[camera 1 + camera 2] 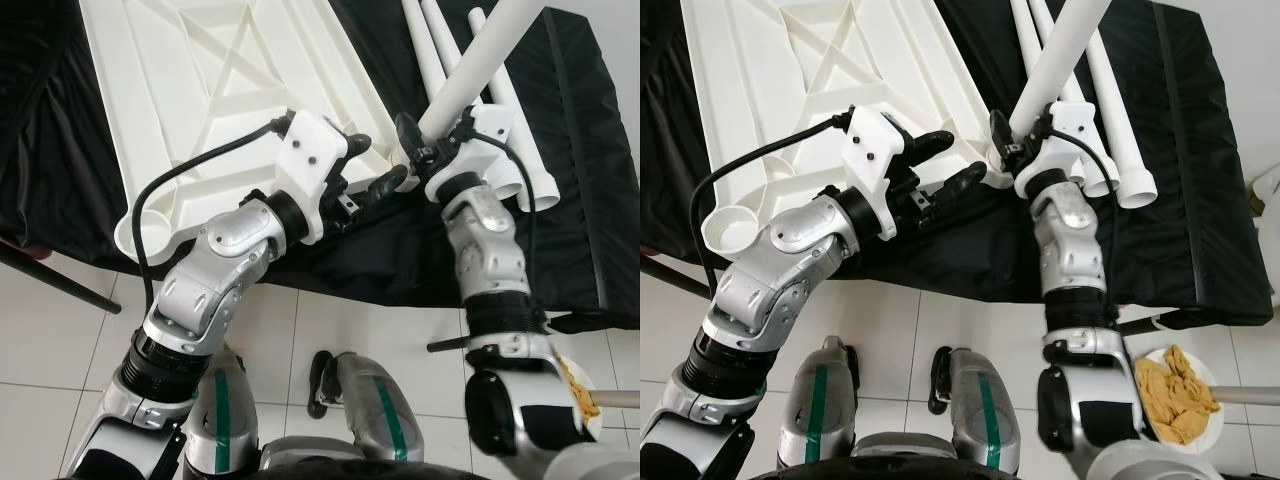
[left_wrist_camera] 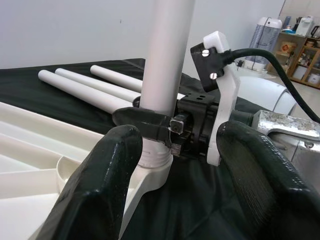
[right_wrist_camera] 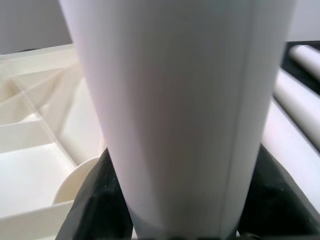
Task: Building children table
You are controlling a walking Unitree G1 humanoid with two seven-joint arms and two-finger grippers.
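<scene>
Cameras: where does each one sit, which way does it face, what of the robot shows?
Left eye: head, looking down at the upturned table top on the black cloth; both arms, legs.
Right eye: same scene, offset; right gripper clamps the table leg.
Left wrist: looks past the open left gripper at that leg entering a corner socket.
Right wrist: along its fingers, leg close up.
Shared: all four show the leg.

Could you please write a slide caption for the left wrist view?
Right gripper clamps a white table leg standing in the upturned tabletop's corner socket, framed by the open left gripper.
</scene>
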